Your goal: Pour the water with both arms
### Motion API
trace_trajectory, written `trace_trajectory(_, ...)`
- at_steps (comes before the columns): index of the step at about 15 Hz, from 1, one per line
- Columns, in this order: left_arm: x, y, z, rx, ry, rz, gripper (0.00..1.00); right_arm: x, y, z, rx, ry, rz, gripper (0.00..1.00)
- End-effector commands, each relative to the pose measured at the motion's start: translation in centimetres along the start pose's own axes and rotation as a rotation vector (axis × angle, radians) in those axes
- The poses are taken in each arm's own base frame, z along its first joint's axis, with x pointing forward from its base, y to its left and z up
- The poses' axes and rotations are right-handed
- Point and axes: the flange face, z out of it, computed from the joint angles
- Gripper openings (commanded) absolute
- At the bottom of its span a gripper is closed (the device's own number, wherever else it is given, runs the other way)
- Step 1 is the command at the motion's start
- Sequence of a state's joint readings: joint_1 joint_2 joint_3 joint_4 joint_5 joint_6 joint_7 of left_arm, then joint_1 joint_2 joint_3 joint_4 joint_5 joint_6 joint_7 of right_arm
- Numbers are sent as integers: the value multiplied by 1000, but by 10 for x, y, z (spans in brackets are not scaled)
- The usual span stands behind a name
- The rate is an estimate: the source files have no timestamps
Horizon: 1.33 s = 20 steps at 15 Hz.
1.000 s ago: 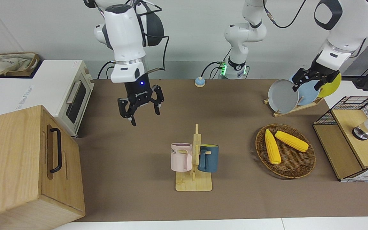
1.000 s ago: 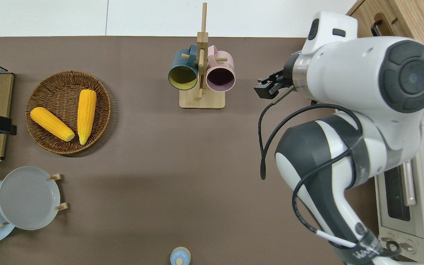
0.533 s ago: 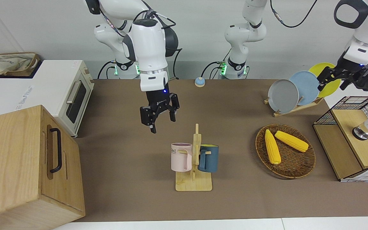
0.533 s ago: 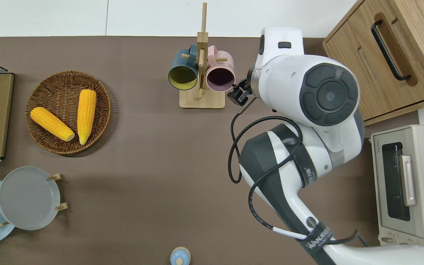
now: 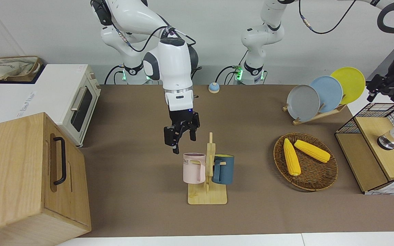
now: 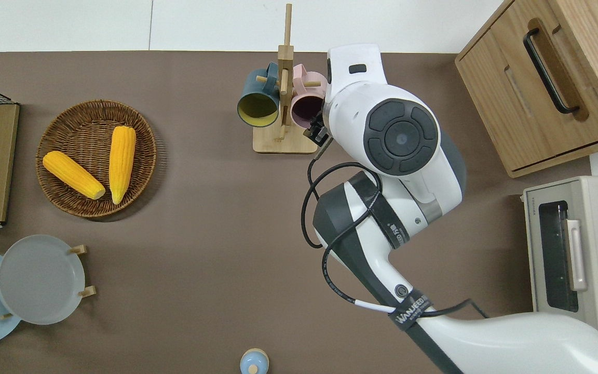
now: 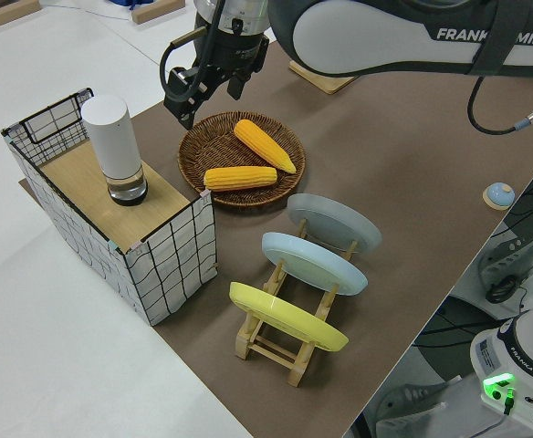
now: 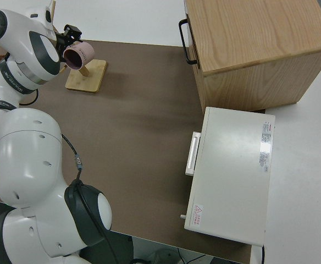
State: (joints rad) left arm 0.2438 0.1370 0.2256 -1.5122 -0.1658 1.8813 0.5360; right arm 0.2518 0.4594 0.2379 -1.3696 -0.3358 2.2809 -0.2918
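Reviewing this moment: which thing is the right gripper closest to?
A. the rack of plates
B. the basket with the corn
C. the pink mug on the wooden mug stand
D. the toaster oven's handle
C: the right gripper hangs with open jaws at the rim of the pink mug hung on the wooden mug stand, well away from the other three.

Brown mat [image 5: 258,212] covers the white table [image 5: 354,239]. Plain white wall [image 5: 217,30] runs along the robots' side. At the right arm's end: wooden cabinet [image 5: 29,177] with one black handle [image 5: 60,160], white toaster oven [image 5: 77,99] nearer to the robots, beside it a white counter [image 5: 9,102] carrying a tray of cloth [image 5: 12,68]. Lighting even, soft shadows on the mat
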Motion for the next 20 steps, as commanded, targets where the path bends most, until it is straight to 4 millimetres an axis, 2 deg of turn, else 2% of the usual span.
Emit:
trace_trajectory(1, 5, -36, -1, 30, 124, 14, 983, 4, 8, 16, -21, 18, -42, 985)
trace_trajectory(6, -10, -86, 18, -1, 273, 10, 985, 4, 5, 35, -34, 9, -64, 975)
trace_trajectory(7, -11, -89, 23, 8, 288, 14, 985, 2, 4, 43, -29, 2, -62, 969)
trace_trajectory(9, -13, -92, 38, 21, 335, -21, 985, 3, 5, 45, -37, 17, -64, 917)
trace_trajectory(11, -15, -89, 54, 6, 382, -36, 985, 2, 5, 47, -55, 11, -79, 760)
trace_trajectory(13, -18, -86, 69, -13, 418, -71, 987, 2, 9, 49, -58, 13, -73, 514)
trace_trajectory(14, -18, -85, 71, -3, 431, -63, 987, 4, 9, 48, -59, 15, -72, 440)
trace_trajectory(17, -14, -82, 76, 14, 453, -51, 987, 8, 7, 50, -58, 20, -52, 410)
trace_trajectory(20, -14, -88, 97, 13, 500, -46, 987, 12, 4, 54, -53, 23, -47, 360)
